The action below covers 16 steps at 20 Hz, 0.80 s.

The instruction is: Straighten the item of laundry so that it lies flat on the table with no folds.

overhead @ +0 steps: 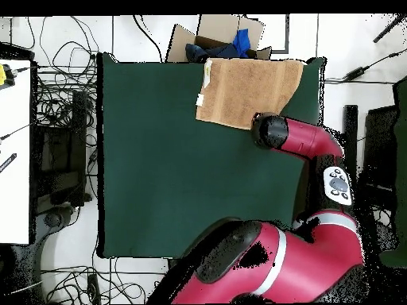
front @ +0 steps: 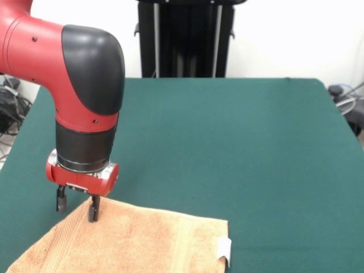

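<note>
The peach-orange towel (front: 131,242) lies spread at the near left of the green table (front: 239,136), cut off by the bottom edge, with a white tag (front: 224,249) on its right edge. It looks flat with border bands showing. In the overhead view the towel (overhead: 246,89) lies at the table's (overhead: 167,159) top right corner. My gripper (front: 77,206) hangs over the towel's far left corner, fingers apart, one fingertip (front: 93,215) touching the cloth and the other just off the edge. In the overhead view the arm's head (overhead: 272,131) hides the gripper.
A black stand (front: 185,37) rises behind the table's far edge. Cables lie on the floor at the left (front: 11,105) and right (front: 347,96). In the overhead view an open cardboard box with blue cloth (overhead: 222,44) sits beyond the table's top edge.
</note>
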Each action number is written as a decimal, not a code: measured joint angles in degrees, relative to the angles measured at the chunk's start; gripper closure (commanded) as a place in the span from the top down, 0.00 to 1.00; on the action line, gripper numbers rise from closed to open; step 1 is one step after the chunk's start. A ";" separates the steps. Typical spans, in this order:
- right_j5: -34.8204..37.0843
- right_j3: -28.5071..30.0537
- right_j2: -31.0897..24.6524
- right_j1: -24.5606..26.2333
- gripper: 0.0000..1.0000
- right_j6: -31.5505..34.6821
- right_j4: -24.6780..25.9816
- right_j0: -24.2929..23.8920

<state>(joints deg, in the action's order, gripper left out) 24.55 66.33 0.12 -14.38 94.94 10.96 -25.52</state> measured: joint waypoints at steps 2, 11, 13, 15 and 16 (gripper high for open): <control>-0.23 0.00 0.00 0.11 1.00 0.00 0.00 -0.04; -1.27 0.06 -0.49 0.22 0.00 0.00 -0.01 -0.95; -1.35 0.06 -0.59 0.22 0.00 0.00 -0.01 -1.02; -1.54 0.07 -1.29 0.25 0.00 0.00 0.00 -1.58; -1.52 0.11 -1.52 0.25 0.00 0.00 0.01 -1.80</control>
<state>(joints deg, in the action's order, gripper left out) 23.03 66.44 -1.40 -14.13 94.94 10.97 -27.31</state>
